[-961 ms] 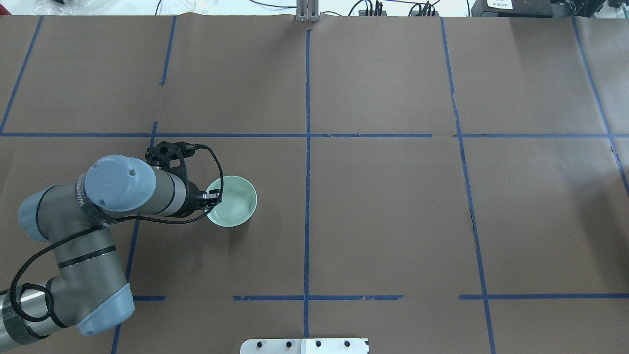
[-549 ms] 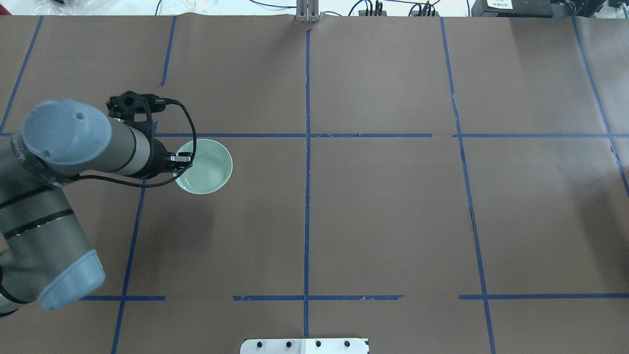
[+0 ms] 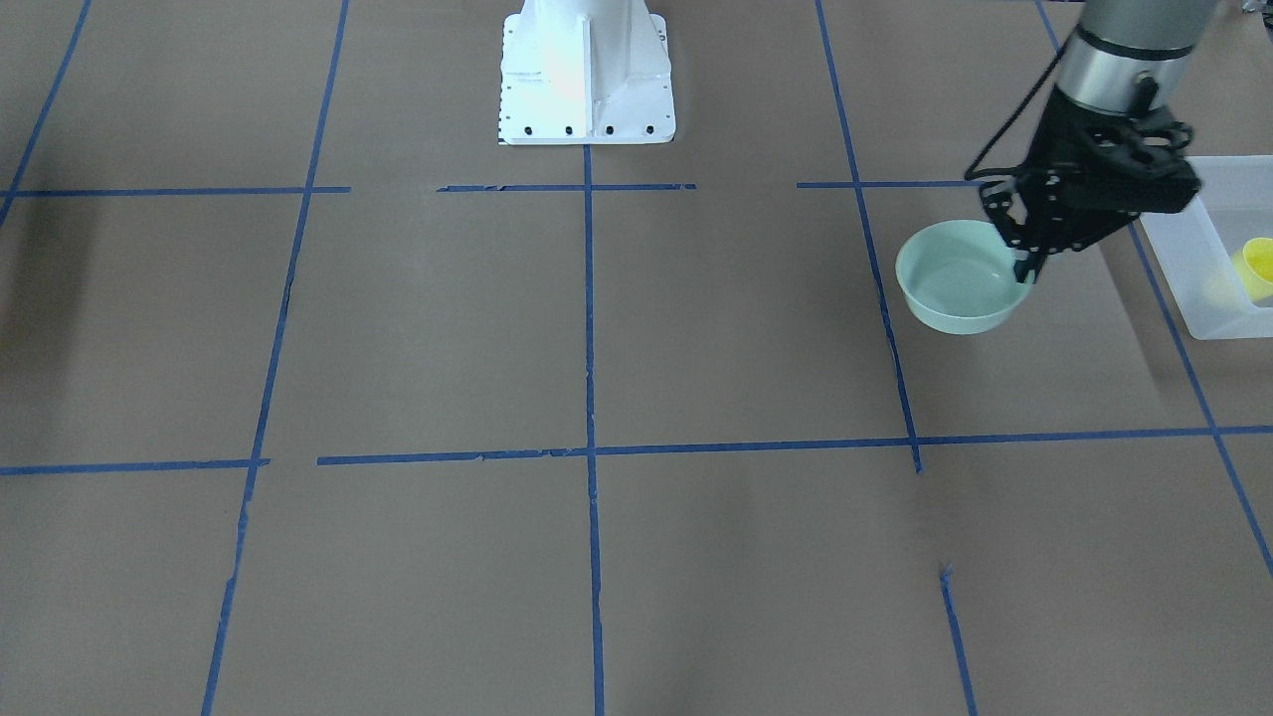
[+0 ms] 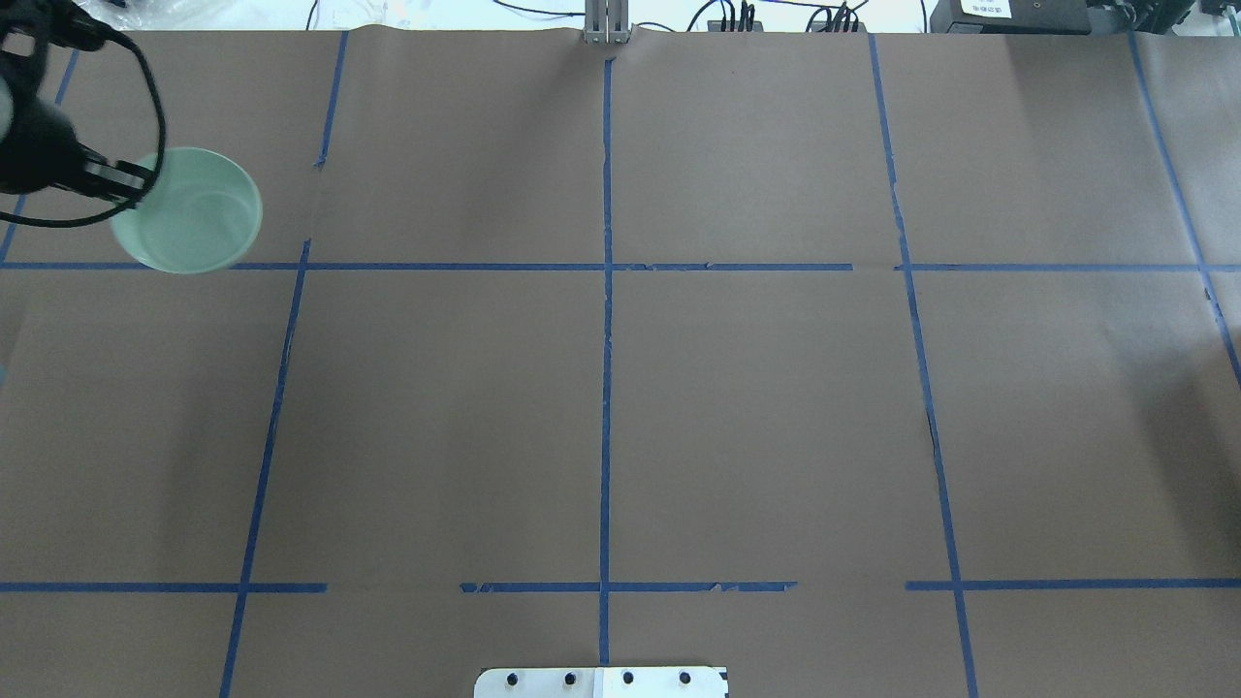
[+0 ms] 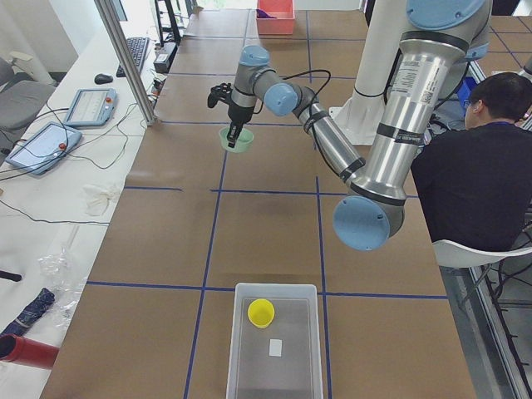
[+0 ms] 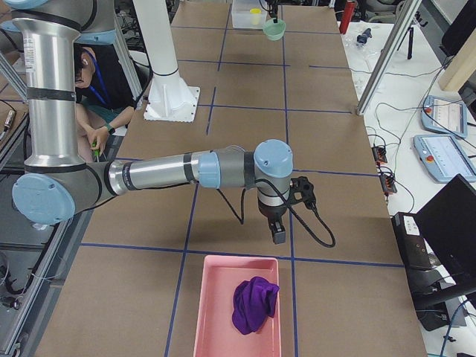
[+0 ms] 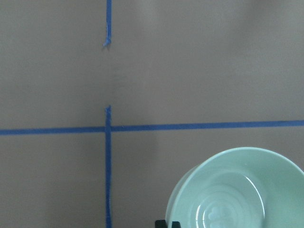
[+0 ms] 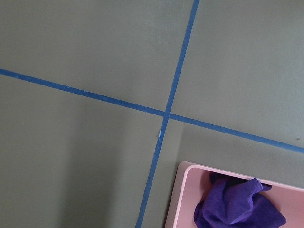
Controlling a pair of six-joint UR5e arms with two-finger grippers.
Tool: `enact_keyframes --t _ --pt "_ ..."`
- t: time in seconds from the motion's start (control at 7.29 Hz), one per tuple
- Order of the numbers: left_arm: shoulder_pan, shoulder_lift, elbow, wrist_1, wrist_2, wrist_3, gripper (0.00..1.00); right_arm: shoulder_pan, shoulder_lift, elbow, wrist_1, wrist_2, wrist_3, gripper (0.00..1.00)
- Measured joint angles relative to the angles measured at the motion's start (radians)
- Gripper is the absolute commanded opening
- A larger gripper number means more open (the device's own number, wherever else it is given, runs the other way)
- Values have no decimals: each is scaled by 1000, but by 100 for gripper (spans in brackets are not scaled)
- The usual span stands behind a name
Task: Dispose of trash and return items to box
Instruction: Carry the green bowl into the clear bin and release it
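My left gripper [image 3: 1024, 270] is shut on the rim of the pale mint-green bowl [image 3: 955, 283] and holds it upright above the table. In the overhead view the bowl [image 4: 189, 213] is at the far left edge with the gripper [image 4: 131, 181] on its left rim. The bowl [image 7: 237, 190] also fills the lower right of the left wrist view. The frosted-white box [image 3: 1198, 264] stands just beyond the bowl, with the yellow cup [image 3: 1258, 268] inside it. My right gripper [image 6: 277, 234] hangs above the table near a pink tray; I cannot tell whether it is open or shut.
A pink tray [image 6: 216, 312] holding a purple cloth [image 6: 255, 303] sits at the table's right end and also shows in the right wrist view [image 8: 183, 199]. The white robot base [image 3: 587, 75] stands at the table's near edge. Blue tape lines cross the brown table cover.
My left arm has carried the bowl to the left and away from the robot base, from near the table's middle-left to the far left edge.
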Motion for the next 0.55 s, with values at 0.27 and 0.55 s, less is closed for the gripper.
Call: enact_keyframes --t 0.27,0.55 --pt "-190 91 61 -11 -28 392 0 -2 0 0 0 -1 1 100" --pt "-382 202 205 -146 -104 743 0 -7 0 0 0 -1 3 100"
